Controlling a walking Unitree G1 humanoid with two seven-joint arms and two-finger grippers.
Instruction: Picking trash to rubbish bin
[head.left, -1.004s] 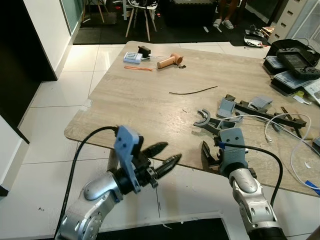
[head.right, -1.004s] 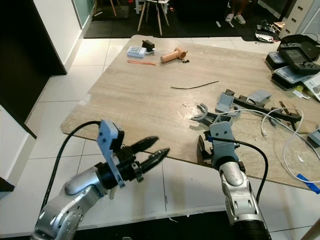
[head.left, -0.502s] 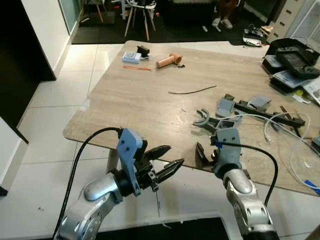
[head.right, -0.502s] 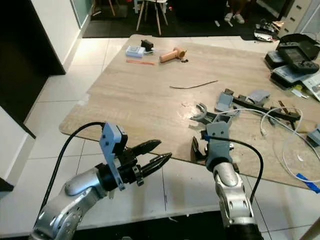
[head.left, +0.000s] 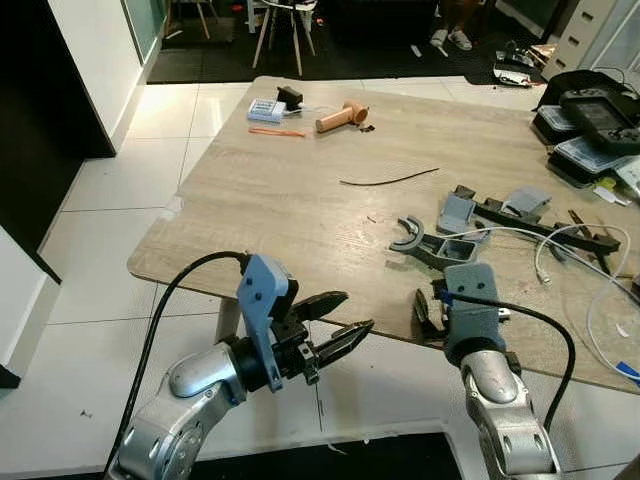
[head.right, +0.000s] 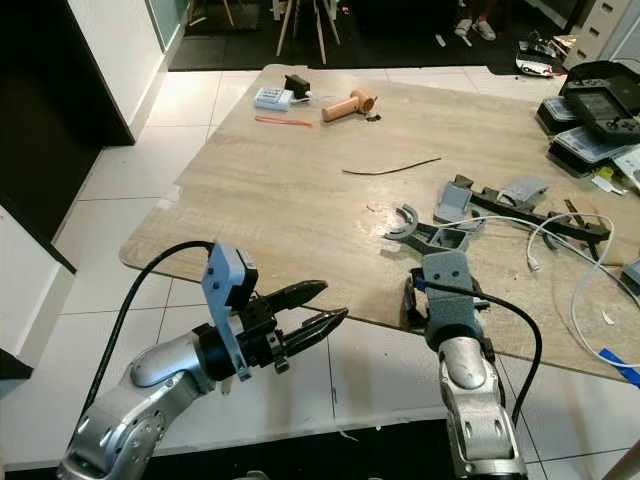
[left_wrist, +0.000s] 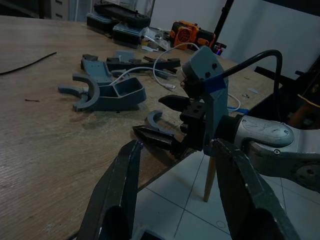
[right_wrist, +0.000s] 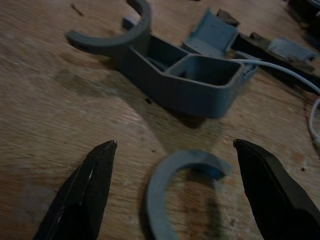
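At the table's (head.left: 250, 200) near edge, your right gripper (right_wrist: 172, 192) is spread wide around a grey curved piece (right_wrist: 175, 185); left gripper (head.left: 340, 322) hovers parted.

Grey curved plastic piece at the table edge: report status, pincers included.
Right pincer open, straddling the small grey curved plastic piece, not gripping. Piece flat on the wooden table. Left pincer open, empty, off the table edge. Larger grey plastic bracket lies just beyond.

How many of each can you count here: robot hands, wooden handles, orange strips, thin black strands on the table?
Robot hands: 2 (left hand, right hand)
Wooden handle: 1
Orange strip: 1
Thin black strand: 1
Total: 5
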